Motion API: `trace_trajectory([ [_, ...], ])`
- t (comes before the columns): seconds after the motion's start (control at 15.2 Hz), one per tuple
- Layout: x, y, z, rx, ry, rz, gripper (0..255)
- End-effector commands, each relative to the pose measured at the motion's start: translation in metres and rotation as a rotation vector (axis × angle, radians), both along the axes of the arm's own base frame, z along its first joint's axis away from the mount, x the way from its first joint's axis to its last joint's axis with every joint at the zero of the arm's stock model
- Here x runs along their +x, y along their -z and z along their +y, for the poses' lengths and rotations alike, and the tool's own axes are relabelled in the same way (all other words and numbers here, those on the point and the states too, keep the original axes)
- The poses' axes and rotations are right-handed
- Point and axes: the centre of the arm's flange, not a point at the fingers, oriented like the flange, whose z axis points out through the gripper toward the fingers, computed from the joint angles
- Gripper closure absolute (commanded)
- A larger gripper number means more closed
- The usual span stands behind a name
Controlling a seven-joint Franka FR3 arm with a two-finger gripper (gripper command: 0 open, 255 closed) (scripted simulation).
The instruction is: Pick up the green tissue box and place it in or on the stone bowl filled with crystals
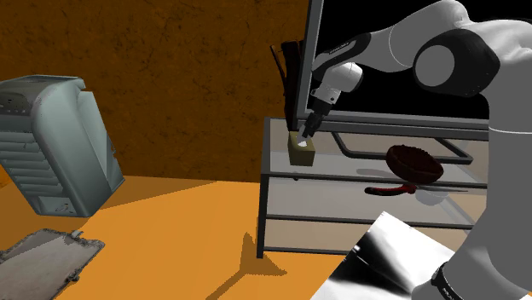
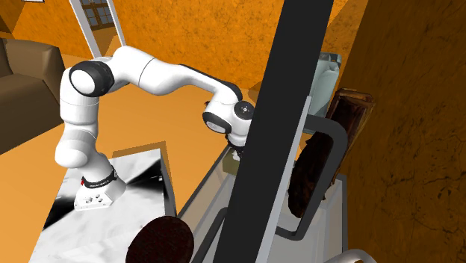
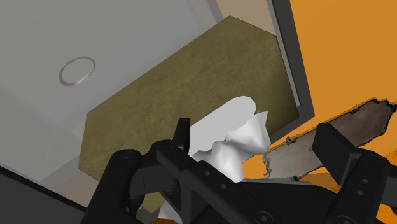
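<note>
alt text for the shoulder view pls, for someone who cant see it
A white robot arm holds its black gripper over a small olive-green tissue box with white tissue sticking up, standing on a translucent-topped grey-framed table. A dark reddish-brown bowl sits apart on it toward the view's right; a grey ribbed appliance stands on the orange floor at left.

The glass-topped table (image 1: 341,178) (grey metal frame) carries an olive tissue box (image 1: 301,153) near one corner and a dark bowl (image 1: 415,162), well apart.
</note>
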Motion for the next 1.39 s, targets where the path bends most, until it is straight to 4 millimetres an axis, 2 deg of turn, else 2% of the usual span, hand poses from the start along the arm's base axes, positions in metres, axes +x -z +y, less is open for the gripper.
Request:
trace_trajectory([
  [0.0, 0.000, 0.000, 0.000, 0.000, 0.000, 0.000, 0],
  [0.2, 0.000, 0.000, 0.000, 0.000, 0.000, 0.000, 0],
  [0.26, 0.000, 0.000, 0.000, 0.000, 0.000, 0.000, 255],
  [0.86, 0.000, 0.000, 0.000, 0.000, 0.000, 0.000, 255],
  [1.32, 0.000, -0.037, 0.000, 0.000, 0.000, 0.000, 255],
])
